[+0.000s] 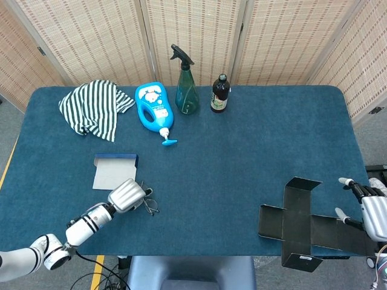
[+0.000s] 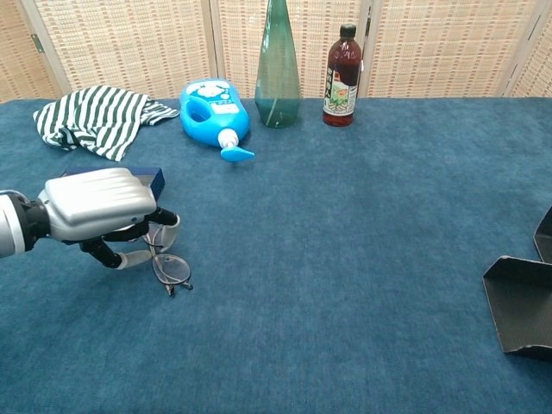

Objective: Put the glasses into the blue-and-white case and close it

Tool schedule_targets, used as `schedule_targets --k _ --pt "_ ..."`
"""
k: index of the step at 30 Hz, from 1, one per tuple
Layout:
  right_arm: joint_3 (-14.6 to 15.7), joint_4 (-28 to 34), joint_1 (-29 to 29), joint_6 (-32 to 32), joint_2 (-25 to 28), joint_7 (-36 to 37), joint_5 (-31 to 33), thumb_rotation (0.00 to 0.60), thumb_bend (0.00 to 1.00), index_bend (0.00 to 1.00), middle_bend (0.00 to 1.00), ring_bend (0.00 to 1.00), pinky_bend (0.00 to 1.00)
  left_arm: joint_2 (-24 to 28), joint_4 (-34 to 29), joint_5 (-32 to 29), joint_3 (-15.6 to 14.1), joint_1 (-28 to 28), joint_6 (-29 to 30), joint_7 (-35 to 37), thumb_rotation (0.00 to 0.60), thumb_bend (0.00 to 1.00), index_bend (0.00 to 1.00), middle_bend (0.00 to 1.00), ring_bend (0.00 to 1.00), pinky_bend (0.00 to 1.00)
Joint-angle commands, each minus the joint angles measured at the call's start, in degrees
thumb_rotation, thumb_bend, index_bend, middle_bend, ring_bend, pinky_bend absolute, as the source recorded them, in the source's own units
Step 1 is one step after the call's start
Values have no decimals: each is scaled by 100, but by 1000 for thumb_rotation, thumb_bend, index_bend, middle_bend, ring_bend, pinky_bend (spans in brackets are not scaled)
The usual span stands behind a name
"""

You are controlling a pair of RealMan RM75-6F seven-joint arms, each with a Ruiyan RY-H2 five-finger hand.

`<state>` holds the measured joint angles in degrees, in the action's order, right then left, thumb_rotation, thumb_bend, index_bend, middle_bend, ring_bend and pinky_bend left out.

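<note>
Glasses (image 2: 166, 261) on the blue cloth, left hand (image 2: 99, 203) over them.
Fingers (image 2: 164, 226) of that hand curl down at the far lens; whether they actually grip the frame seems unclear. Just behind lies the blue-and-white case (image 1: 114, 170), open. Right hand (image 1: 370, 208) hangs with fingers spread, holding nothing, beside a flattened black box (image 1: 296, 225).

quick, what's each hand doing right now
Left hand: fingers curled over the glasses, grip cannot be told.
Right hand: open, holding nothing.
</note>
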<state>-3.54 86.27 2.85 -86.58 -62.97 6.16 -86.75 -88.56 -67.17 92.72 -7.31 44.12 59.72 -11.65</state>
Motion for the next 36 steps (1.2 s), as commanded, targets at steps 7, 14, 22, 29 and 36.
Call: schedule_targets --k 7,14,22,29,36 --pt "-9 -38 13 38 -16 27 20 600 223 232 376 421 374 -121 204 116 47 -78 23 219 600 450 513 925 941 1000" --pt "-16 -32 8 40 -4 12 39 600 224 232 376 421 374 -179 262 130 98 -97 -44 304 600 450 534 926 941 1000" --pt "-18 -1 7 39 6 -19 37 600 223 232 376 421 374 -239 291 115 124 -152 -96 528 600 450 575 931 946 1000" --pt "-21 33 12 36 15 -47 26 600 223 232 376 422 374 -229 296 123 164 -227 -10 727 600 467 626 937 950 1000" --pt "-25 53 19 27 28 -55 6 600 224 232 376 422 374 -34 70 -65 331 -346 106 867 600 471 642 939 952 1000"
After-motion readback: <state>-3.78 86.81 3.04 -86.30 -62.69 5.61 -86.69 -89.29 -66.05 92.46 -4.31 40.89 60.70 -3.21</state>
